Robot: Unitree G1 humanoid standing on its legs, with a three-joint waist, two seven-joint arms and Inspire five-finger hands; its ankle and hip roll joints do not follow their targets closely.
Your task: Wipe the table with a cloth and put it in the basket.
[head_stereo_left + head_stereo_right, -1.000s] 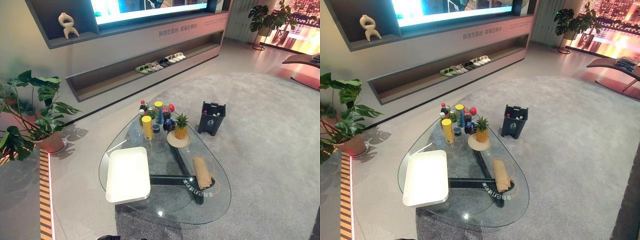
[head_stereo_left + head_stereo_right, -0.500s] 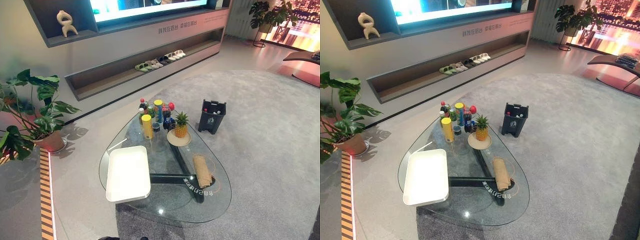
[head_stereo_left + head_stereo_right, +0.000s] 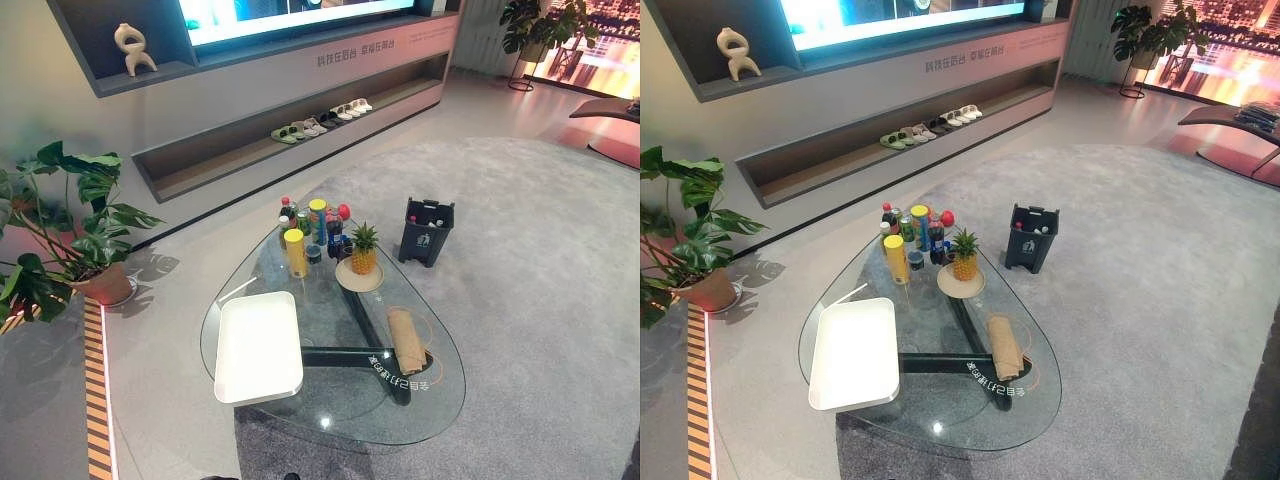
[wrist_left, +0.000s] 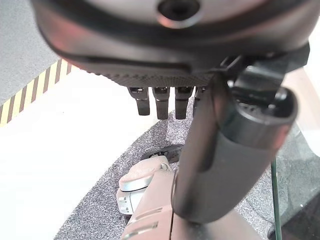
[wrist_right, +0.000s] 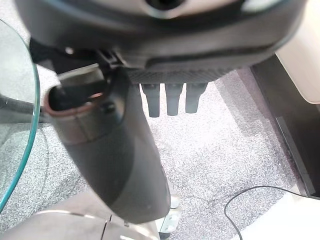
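A rolled tan cloth (image 3: 405,340) lies on the right part of the oval glass table (image 3: 440,415), over the table's dark base. The dark basket (image 3: 427,232) stands on the grey carpet just beyond the table's far right side, with a few small things inside. My left hand (image 4: 227,150) hangs beside the table's edge with its fingers (image 4: 161,102) straight down and nothing in them. My right hand (image 5: 117,155) hangs the same way over the carpet, fingers (image 5: 172,100) straight and empty. Both hands are well short of the cloth.
A white tray (image 3: 257,346) takes up the table's left part. Bottles and cans (image 3: 308,228) cluster at the far end, beside a pineapple (image 3: 362,250) on a plate. A potted plant (image 3: 75,235) stands at the left, and a low wall shelf holds slippers (image 3: 318,122).
The whole picture has shifted slightly, so the camera moved. Nothing on the table has changed place.
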